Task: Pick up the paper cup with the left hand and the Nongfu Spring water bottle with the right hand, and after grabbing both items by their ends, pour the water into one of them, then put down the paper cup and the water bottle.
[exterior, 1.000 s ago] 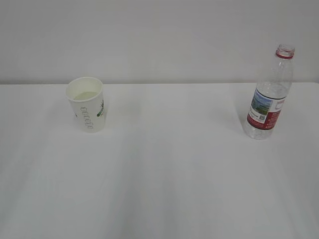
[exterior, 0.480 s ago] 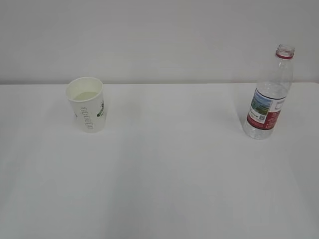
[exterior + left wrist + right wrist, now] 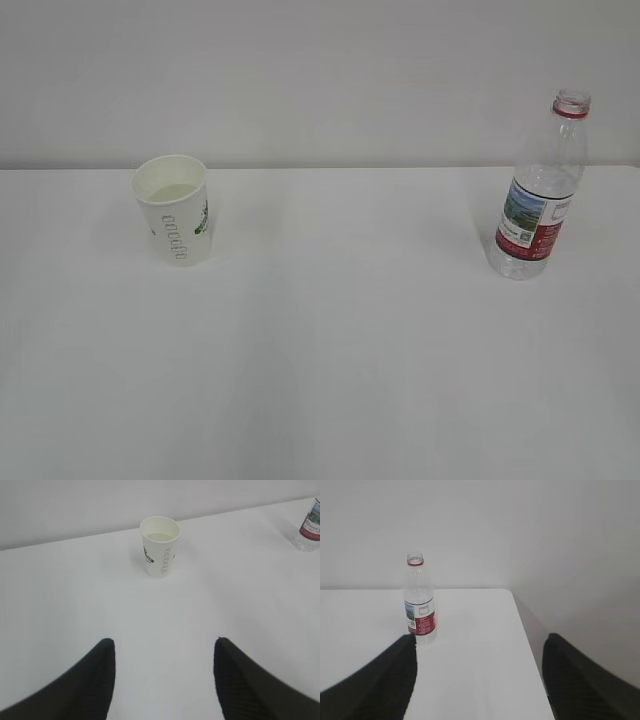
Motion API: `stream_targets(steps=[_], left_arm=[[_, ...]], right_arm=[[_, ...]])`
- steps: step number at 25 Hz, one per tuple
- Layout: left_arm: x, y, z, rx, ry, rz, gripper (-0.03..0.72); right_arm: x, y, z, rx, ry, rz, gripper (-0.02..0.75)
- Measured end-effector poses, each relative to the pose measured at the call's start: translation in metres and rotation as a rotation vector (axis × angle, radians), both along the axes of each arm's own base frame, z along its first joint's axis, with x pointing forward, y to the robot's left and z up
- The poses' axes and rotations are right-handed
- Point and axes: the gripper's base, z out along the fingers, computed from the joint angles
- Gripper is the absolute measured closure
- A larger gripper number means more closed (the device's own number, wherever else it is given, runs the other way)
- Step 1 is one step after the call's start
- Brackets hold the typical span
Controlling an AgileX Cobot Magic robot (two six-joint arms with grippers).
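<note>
The left hand has its two black, finely ribbed fingers spread wide and empty. The small white paper cup with a rolled rim, cream inside and dark printed lettering stands upright well ahead of it, about centred between the fingers, on the smooth white table; a little clear water shows in its bottom.

The right hand is likewise spread and empty. The clear ribbed plastic Nongfu Spring water bottle, uncapped, with red neck ring and red label, stands upright ahead, just beyond its left finger.
</note>
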Motion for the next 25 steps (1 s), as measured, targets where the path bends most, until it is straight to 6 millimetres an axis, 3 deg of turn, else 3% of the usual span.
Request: stream_targets(steps=[10, 20, 25], left_arm=[[-0.033, 0.01, -0.008, -0.058, -0.077, -0.019, 0.235], [-0.036, 0.007, -0.012, -0.079, -0.025, -0.054, 0.235], [-0.03, 0.0, -0.024, -0.11, 0.032, -0.084, 0.237]], right_arm=[[-0.017, -0.001, -0.013, 0.025, 0.049, -0.015, 0.15], [-0.012, 0.0, -0.021, 0.064, 0.082, -0.024, 0.15], [-0.006, 0.0, -0.029, 0.094, 0.111, -0.033, 0.15]])
